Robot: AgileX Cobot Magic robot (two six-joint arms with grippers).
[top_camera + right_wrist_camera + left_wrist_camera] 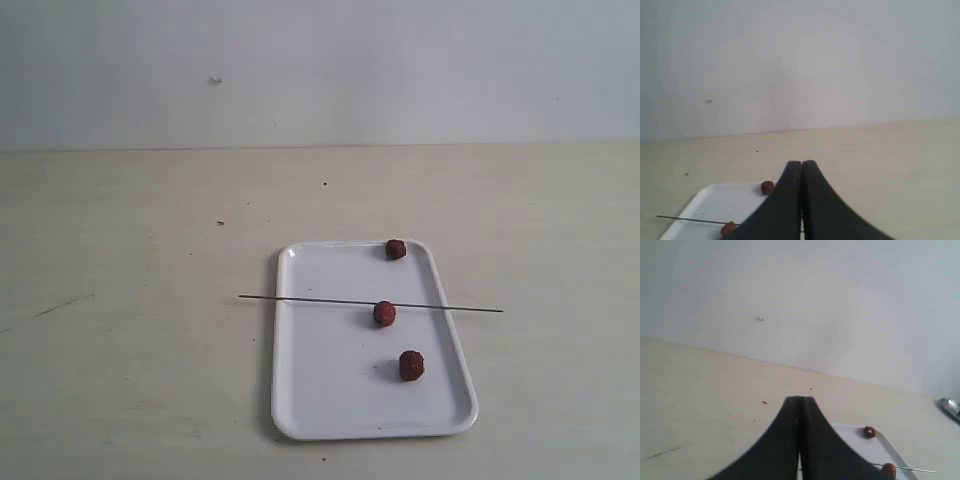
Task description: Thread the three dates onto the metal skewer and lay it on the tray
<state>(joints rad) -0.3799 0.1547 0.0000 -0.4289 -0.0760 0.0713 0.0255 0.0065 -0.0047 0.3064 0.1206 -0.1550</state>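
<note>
**Tray** (330, 400) — flat, white and glossy, rectangular with rounded corners and a low raised rim. It lies on the pale table (130, 350), with its long sides running 12 to 6 o'clock in the exterior view.

**Metal skewer** (330, 301) — a very thin, straight, dark grey rod. It lies across the tray from 9 to 3 o'clock, a little toward 12 from the tray's middle. Both ends overhang the long rims.

**Dates, three** — small, roundish, dark reddish-brown lumps with a rough surface. All are on the tray and apart from one another.
- Far date (396, 249): in the 1 o'clock corner, just beside the rim.
- Middle date (384, 313): near the tray's centre, slightly toward 3 o'clock, touching the skewer.
- Near date (411, 365): toward 5 o'clock, clear of the rim.

**Left gripper** (800, 400) — black fingers pressed fully together, holding nothing. It shows only in its own wrist view.

**Right gripper** (802, 163) — the same: fingers closed tip to tip, holding nothing.

**Hidden or unclear**
- Whether the rod passes through the middle date or only rests against its top cannot be told.
- In both wrist views the closed fingers cover much of the tray. Only the far date, the middle date and one end of the skewer show, and the near date is out of sight.
- A shiny grey object (951, 408) is cut off at the edge of the left wrist view and cannot be identified.
</note>
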